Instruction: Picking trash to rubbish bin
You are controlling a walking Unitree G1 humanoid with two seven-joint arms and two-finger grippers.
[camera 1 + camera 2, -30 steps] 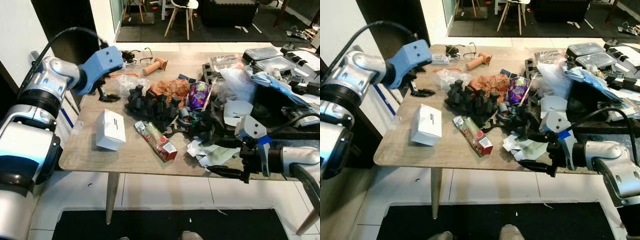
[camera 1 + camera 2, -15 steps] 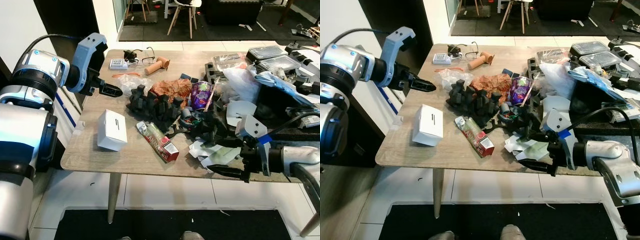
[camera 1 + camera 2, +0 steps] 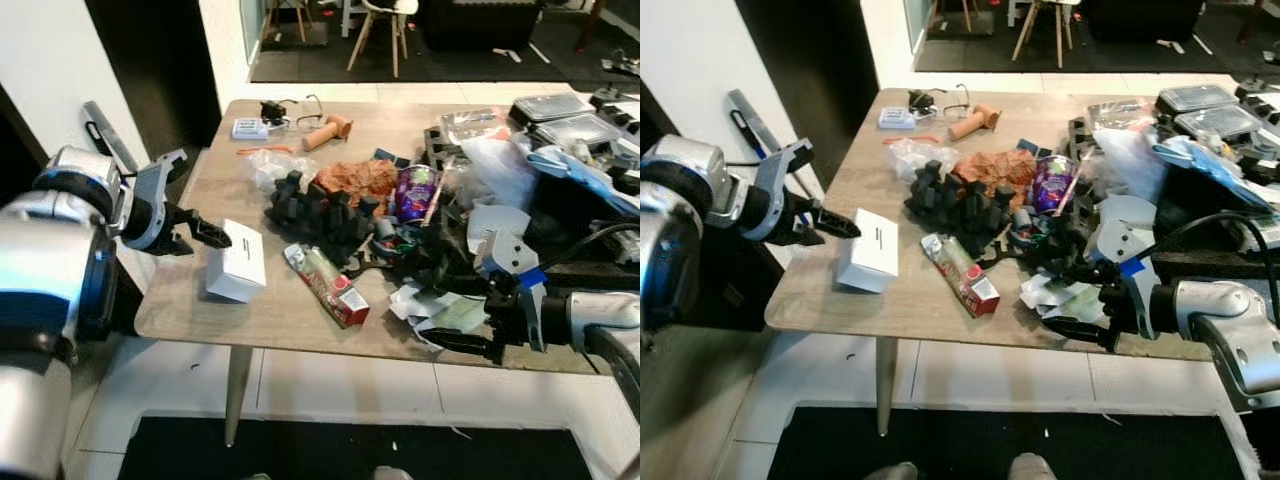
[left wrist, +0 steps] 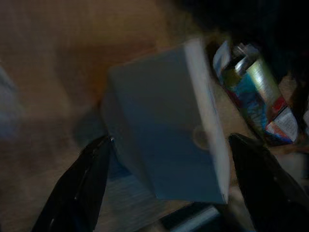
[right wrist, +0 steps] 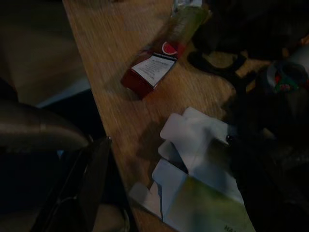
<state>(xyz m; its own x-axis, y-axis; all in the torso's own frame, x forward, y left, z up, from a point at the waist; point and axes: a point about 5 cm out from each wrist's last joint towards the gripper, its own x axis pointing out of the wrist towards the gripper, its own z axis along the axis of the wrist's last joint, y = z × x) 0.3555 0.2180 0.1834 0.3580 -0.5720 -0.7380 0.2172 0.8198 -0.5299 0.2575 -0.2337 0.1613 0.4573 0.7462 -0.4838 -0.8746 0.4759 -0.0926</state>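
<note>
1. White box (image 3: 238, 261) sits near the wooden table's (image 3: 200, 305) left edge, and the left gripper (image 3: 208, 234) has swung down from over the table's far side to its end, fingers spread either side of it, nothing held yet.
2. Right gripper (image 3: 462, 343) hasn't budged, open over the paper scraps (image 3: 432, 309) at the front edge.
3. So a box grab looks next; no bin spotted.

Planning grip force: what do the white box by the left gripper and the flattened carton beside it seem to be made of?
White box: likely matte paperboard, with crisp edges and flat unglossy faces. Flattened carton: apparently printed, coated card, with creased sides and a slight sheen. The left gripper is open around the box's end.
</note>
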